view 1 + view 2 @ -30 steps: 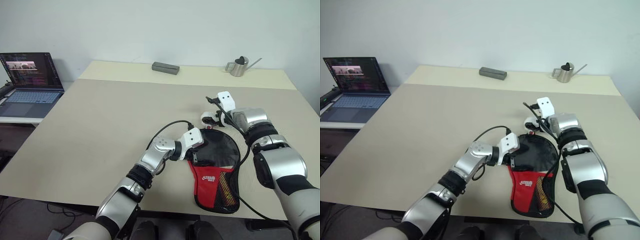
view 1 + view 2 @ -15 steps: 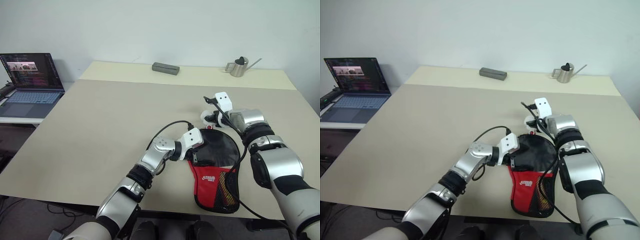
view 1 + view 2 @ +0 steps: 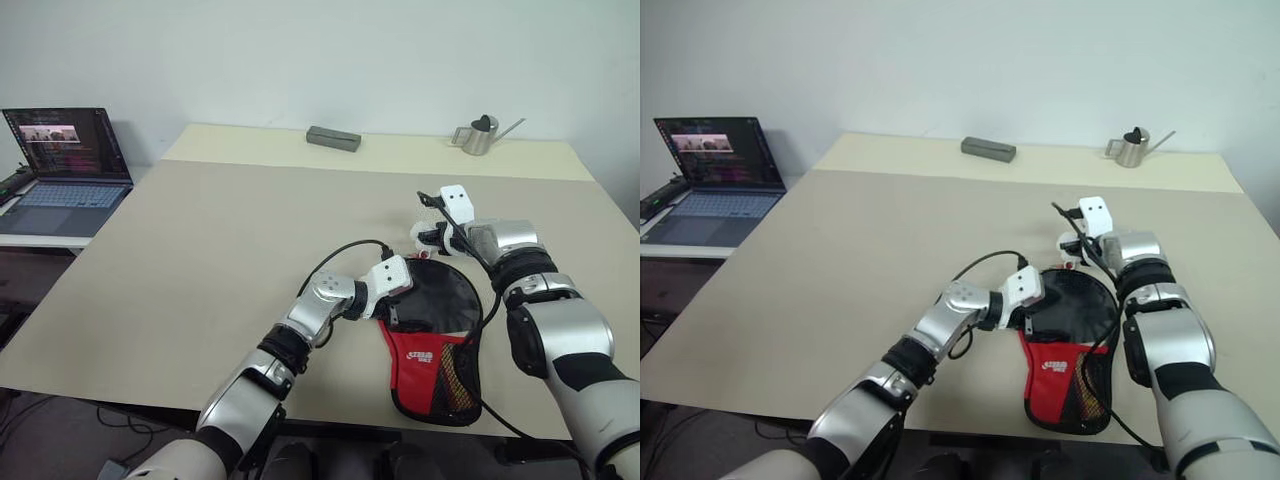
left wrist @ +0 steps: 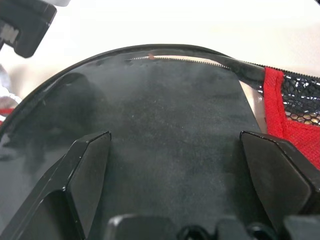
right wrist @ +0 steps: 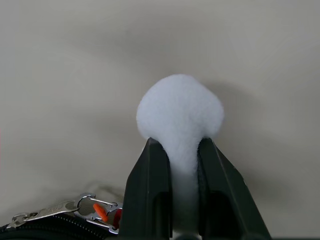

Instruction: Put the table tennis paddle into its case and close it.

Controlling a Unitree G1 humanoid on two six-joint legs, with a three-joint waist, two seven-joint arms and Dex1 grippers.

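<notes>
The case (image 3: 418, 352) lies flat near the table's front edge, its black round part (image 3: 445, 300) toward the far side and its red mesh-pocket part toward me. My left gripper (image 4: 175, 145) is open, its two fingers (image 4: 92, 157) spread over the black round part. At the far end of the case, my right gripper (image 5: 185, 145) is shut on the white pom-pom pull (image 5: 180, 107), just above the table. The metal zip slider (image 5: 95, 207) hangs beside it. The table tennis paddle is hidden.
A grey block (image 3: 331, 137) and a small metal watering can (image 3: 478, 135) sit at the table's far edge. An open laptop (image 3: 65, 160) stands on a lower side table to the left. Black cables run along both forearms.
My right gripper has shut on the white pom-pom pull. The left gripper has stayed in place, open over the case.
</notes>
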